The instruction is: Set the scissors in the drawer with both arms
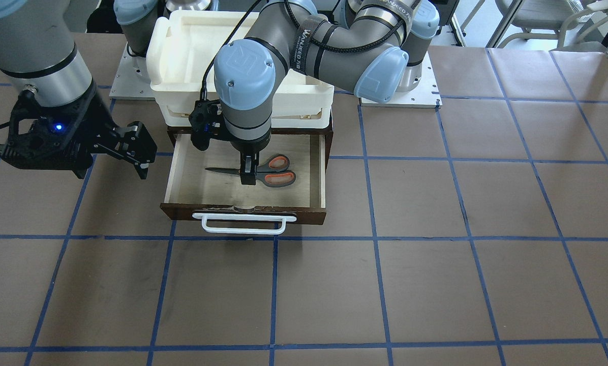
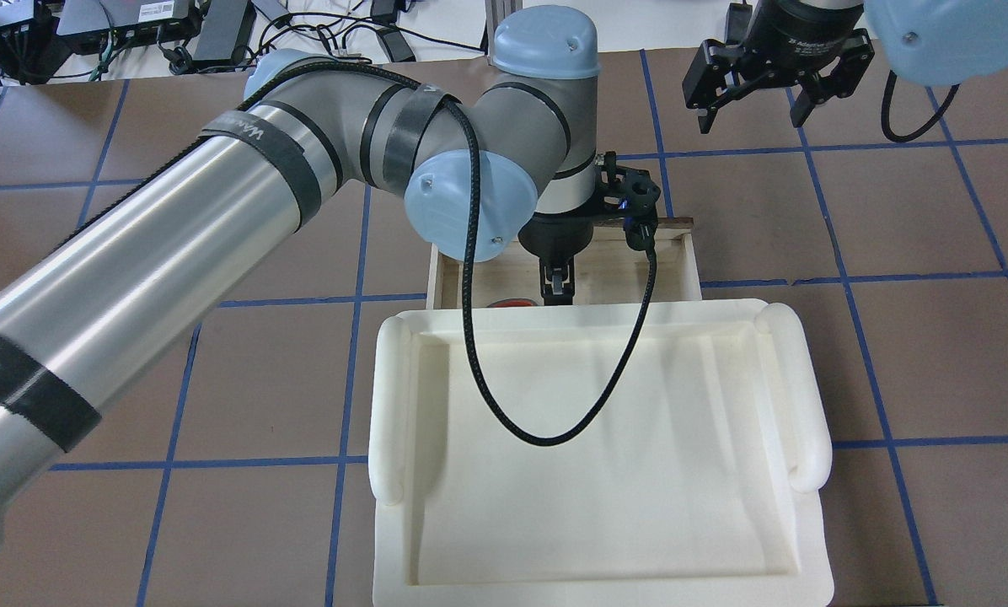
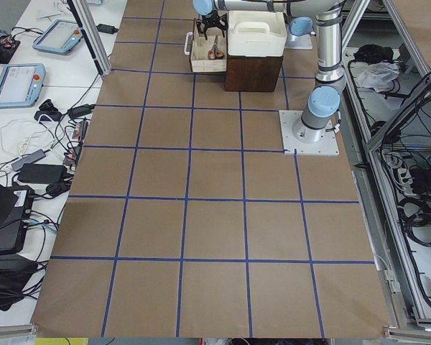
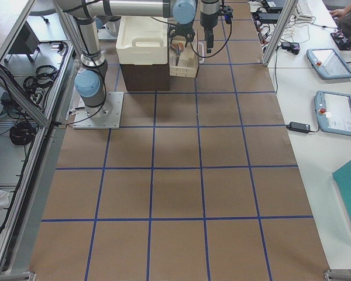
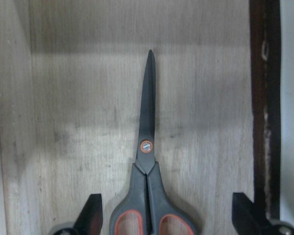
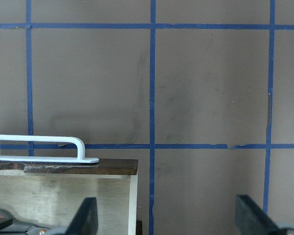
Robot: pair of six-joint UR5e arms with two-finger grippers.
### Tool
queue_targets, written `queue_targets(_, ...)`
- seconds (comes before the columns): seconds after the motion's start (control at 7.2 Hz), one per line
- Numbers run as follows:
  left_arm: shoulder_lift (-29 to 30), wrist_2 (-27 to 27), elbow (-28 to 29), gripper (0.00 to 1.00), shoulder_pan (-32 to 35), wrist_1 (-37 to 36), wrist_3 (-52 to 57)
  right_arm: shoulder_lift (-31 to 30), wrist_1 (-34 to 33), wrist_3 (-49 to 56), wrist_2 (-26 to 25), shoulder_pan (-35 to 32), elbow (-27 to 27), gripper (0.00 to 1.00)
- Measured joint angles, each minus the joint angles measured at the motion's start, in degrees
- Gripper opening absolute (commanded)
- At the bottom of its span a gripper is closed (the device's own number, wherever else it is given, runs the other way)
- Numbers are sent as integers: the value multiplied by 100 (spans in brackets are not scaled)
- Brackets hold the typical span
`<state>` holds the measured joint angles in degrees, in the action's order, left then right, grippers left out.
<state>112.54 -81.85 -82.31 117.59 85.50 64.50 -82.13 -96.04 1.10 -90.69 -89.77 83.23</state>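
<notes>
While scissors (image 1: 278, 178) lie in drawer (image 1: 322, 168), L gripper (image 1: 247, 177) hangs wide over them; tray (image 1: 166, 61) caps the rear; R gripper (image 1: 142, 152) wide, off drawer's side.

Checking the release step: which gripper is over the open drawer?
The left gripper, pointing down into the drawer right above the scissors, jaws open. The right gripper hangs outside it, over the table.

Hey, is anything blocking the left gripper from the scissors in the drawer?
Nothing visible does. The left gripper is open directly over the scissors, straddling their handles. The scissors lie flat inside the open drawer.
</notes>
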Motion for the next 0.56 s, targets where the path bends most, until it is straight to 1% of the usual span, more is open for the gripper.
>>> queue_targets(0.28, -136, -32, 41, 93, -105, -10, -14, -63, 15, -4, 17, -5, 56, 100)
queue_targets(0.56, -426, -4, 84, 93, -542, -2, -118, -158, 10, -4, 34, -6, 211, 100)
